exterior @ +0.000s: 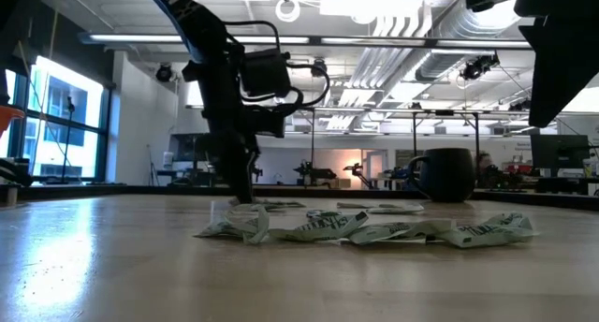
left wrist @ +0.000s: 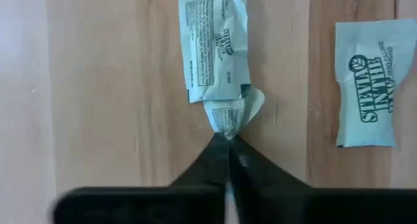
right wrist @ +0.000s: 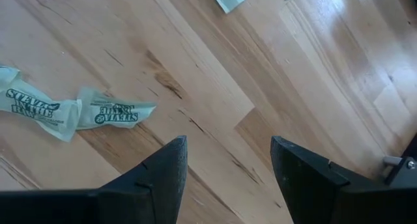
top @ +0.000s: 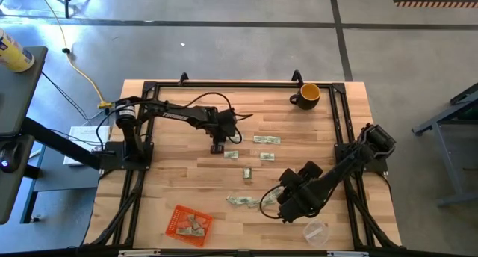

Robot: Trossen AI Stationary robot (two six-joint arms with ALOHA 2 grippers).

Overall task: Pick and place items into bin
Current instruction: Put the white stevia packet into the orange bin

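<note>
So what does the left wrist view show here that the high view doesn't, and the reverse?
Only the left wrist view shows the left gripper shut on one end of a crumpled packet, pinching it, and the printing on that packet and on a flat one beside it.

Only the high view shows the orange bin already holding a few packets, the mug, the clear cup, and the right gripper open over the near packets.

Both show packets lying on the wooden table by the left gripper.
</note>
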